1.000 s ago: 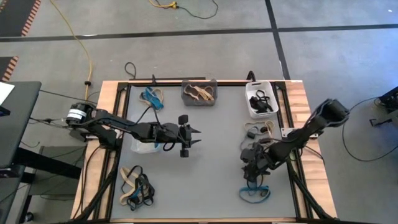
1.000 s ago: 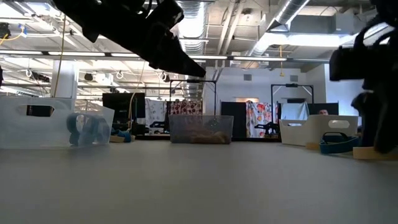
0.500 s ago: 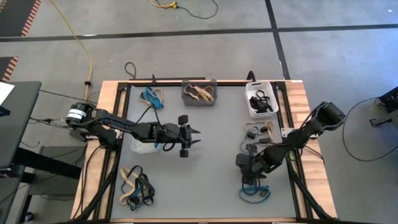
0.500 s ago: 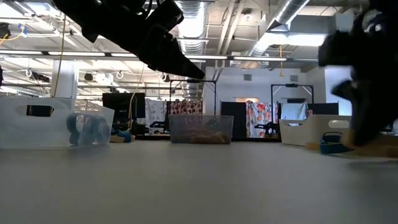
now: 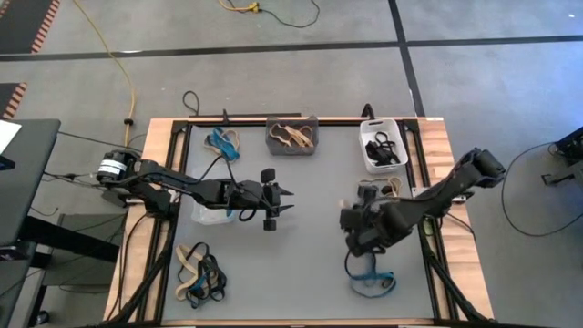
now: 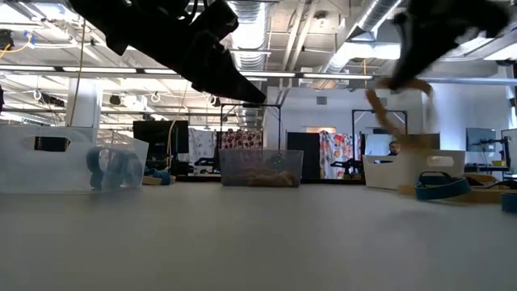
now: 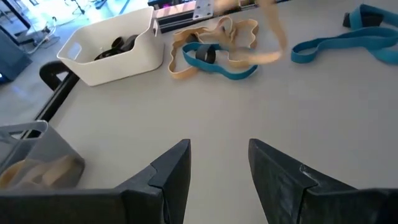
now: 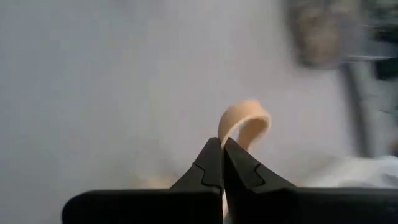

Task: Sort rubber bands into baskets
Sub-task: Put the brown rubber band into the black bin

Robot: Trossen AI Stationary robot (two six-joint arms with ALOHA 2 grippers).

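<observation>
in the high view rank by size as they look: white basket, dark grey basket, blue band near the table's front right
Largest: dark grey basket and white basket, too alike to rank.
Smallest: blue band.

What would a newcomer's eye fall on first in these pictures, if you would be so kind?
Most striking is the right gripper, shut on a tan rubber band and raised above the table's right side. Next, the left gripper hovers open over the table's middle, beside the clear basket. Along the far edge sit the grey basket and white basket.
</observation>
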